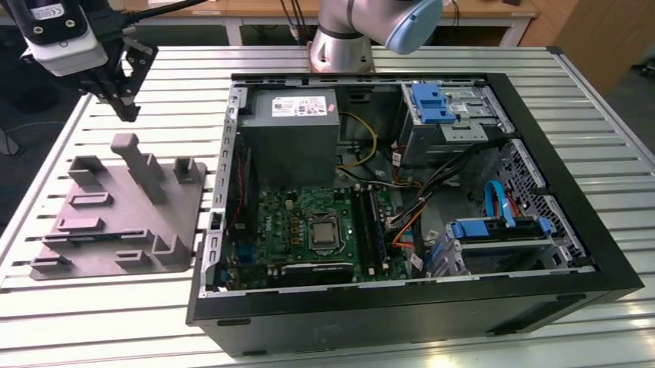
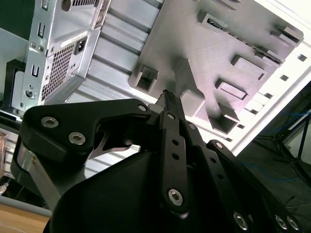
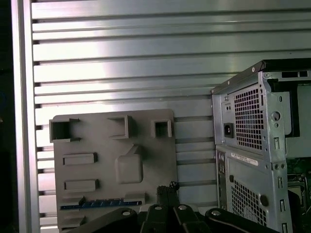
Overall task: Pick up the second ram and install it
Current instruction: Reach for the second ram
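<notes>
Gripper: the black two-fingered gripper [image 1: 127, 113] hung at the upper left of the exterior view, over the far corner of the table. In the second wrist view the gripper [image 2: 167, 94] had its fingertips pinched together with nothing between them.
Second ram: a thin, dark, ruler-narrow memory stick [image 1: 92, 237] stood on its long edge in the long slot of the holder, toward the lower left of the exterior view. In the first wrist view the second ram [image 3: 99, 203] showed as a dark strip with a bluish glint. It was so thin that I only took it for the stick.
Holder: a pale grey moulded plastic block [image 1: 107, 211] with pockets and an upright post lay flat, just beside the computer on the exterior view's left.
Table: a silver slatted metal table [image 1: 103, 322] carried everything.
Computer: a black tower case [image 1: 409, 322] lay open on its side at the centre, its green motherboard [image 1: 297, 222] exposed.
Gap: the gripper was well apart from the stick, on the far side of the holder.
Stage: by my reckoning the stick was not yet picked up.
Handling: it would likely be light, stiff and brittle, with delicate chips and contacts.
Hold: I would pinch it across the two flat faces, midway along the upper edge and clear of the contact edge.
</notes>
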{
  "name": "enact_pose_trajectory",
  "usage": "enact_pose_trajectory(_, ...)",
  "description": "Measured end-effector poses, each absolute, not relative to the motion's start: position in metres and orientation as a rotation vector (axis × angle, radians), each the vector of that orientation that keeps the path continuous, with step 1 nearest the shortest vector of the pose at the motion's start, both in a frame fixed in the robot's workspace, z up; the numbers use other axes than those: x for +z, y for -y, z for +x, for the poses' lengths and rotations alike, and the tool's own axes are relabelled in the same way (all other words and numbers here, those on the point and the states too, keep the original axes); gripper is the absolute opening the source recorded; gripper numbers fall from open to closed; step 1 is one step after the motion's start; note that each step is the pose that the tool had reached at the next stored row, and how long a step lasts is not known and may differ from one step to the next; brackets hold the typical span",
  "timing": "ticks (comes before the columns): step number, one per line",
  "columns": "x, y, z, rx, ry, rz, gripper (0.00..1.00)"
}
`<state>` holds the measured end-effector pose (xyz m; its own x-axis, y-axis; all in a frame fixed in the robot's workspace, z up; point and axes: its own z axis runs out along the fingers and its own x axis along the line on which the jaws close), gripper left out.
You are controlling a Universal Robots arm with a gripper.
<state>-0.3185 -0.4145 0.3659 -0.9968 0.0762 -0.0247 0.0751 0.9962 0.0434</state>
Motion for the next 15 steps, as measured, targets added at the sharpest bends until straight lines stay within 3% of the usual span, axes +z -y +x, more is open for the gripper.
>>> enact_pose_trajectory(15,0.362,0.419,-0.331,0.066,-3.112,0.118,0.11)
